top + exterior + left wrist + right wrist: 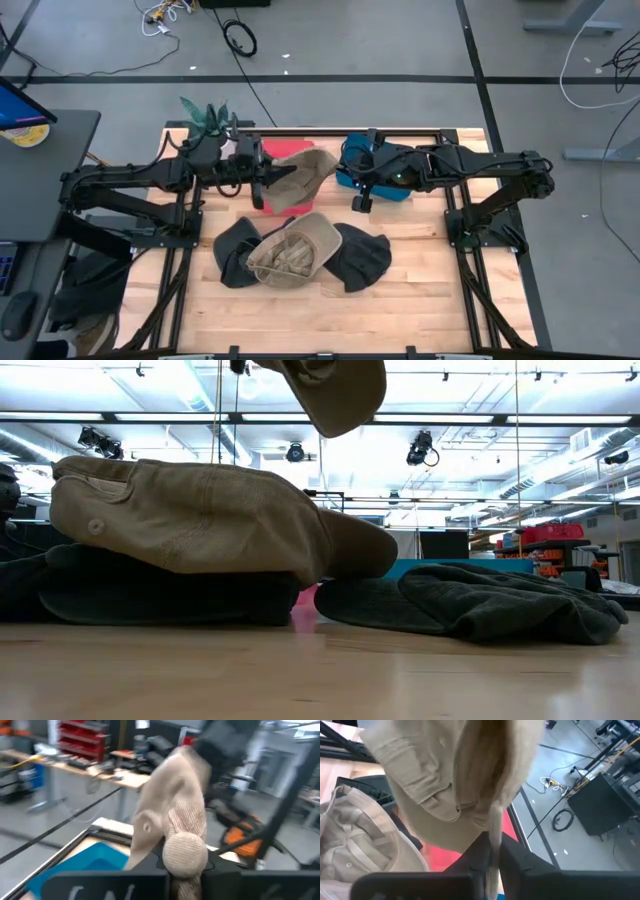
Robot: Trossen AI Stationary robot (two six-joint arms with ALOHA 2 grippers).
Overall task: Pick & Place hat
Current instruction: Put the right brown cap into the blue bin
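Hat (305,172) soft and floppy, pinched between closed left gripper (262,182) and right gripper (358,200), best gripped at stiffer brim.

Four hats on one wooden table (400,300) — two tan and two dark. One tan hat (305,170) hangs in the air between two robot arms; the second tan hat (293,252) lies upside down on the table. One dark hat (232,252) sits at its left, the other dark hat (362,256) at its right. Two bins — one red bin (284,203), one blue bin (350,178). One green plant (205,113) stands at the table's far edge.
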